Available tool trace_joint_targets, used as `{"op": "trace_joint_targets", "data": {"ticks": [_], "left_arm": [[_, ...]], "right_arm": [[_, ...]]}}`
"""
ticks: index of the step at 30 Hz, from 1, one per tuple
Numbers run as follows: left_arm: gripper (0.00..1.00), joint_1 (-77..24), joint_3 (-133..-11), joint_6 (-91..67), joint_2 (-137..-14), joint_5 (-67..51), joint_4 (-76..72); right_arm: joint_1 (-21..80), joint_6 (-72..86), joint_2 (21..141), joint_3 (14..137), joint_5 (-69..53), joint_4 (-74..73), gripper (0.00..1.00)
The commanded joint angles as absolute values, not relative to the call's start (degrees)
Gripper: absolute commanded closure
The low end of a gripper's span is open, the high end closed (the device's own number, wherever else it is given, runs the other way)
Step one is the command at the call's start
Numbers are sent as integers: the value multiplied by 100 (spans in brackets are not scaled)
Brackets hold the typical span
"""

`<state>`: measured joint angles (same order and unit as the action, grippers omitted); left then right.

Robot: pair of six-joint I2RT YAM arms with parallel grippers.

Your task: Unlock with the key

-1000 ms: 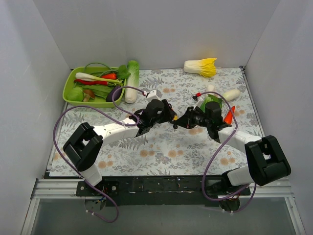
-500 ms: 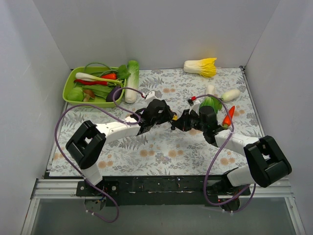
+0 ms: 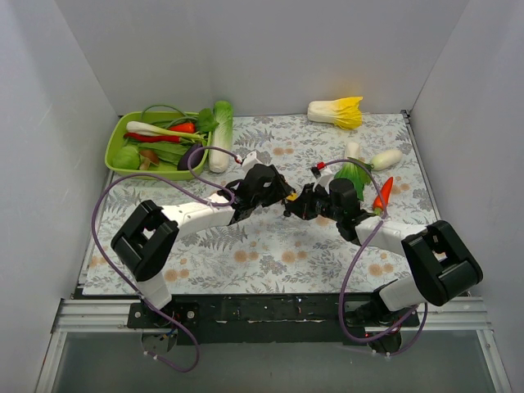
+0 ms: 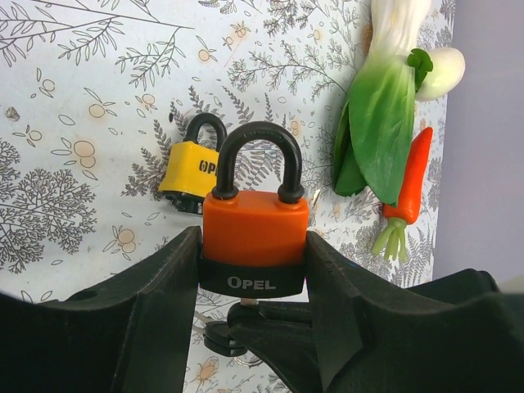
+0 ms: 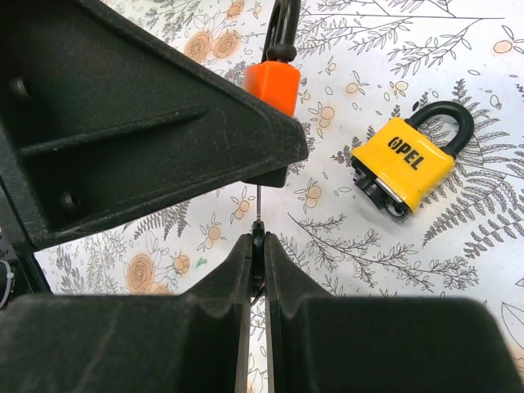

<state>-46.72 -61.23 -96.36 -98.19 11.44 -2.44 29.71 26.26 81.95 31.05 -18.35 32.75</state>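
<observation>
My left gripper (image 4: 252,270) is shut on an orange OPEL padlock (image 4: 255,233) with a black shackle, held upright above the mat. My right gripper (image 5: 258,246) is shut on a key (image 5: 258,225) whose thin blade points up into the underside of the orange padlock (image 5: 274,82). In the left wrist view the key's black head (image 4: 233,323) shows just below the lock body. In the top view both grippers meet at mid-table, left (image 3: 282,196) and right (image 3: 301,205). A second, yellow padlock (image 5: 405,168) lies on the mat; it also shows in the left wrist view (image 4: 192,168).
A green tray (image 3: 123,135) of vegetables sits at the back left. A bok choy (image 3: 350,173), a carrot (image 3: 382,192) and white vegetables lie right of the grippers. A yellow-white cabbage (image 3: 337,111) is at the back. White walls enclose the floral mat.
The right gripper has moved left toward the left gripper, bringing the key up to the bottom of the orange padlock. The left arm has barely shifted.
</observation>
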Motion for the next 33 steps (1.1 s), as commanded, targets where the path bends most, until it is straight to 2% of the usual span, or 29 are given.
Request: {"op": "trace_joint_targets", "data": {"ticks": [1,6,33], "left_arm": [[100,-5019,-6073,-9870,-9747,-246,-440],[100,-5019,-5924,-9616,-9721,-70,-360],[100,-5291,-5634,-9563,-9677,220,-650]], "right_arm": [[2971,2452,8192,3568,-1213,4404,99],[2953,2382,7972,3639,-976,3982,99],[2646,2970,8402,4052,-1098,4368,99]]}}
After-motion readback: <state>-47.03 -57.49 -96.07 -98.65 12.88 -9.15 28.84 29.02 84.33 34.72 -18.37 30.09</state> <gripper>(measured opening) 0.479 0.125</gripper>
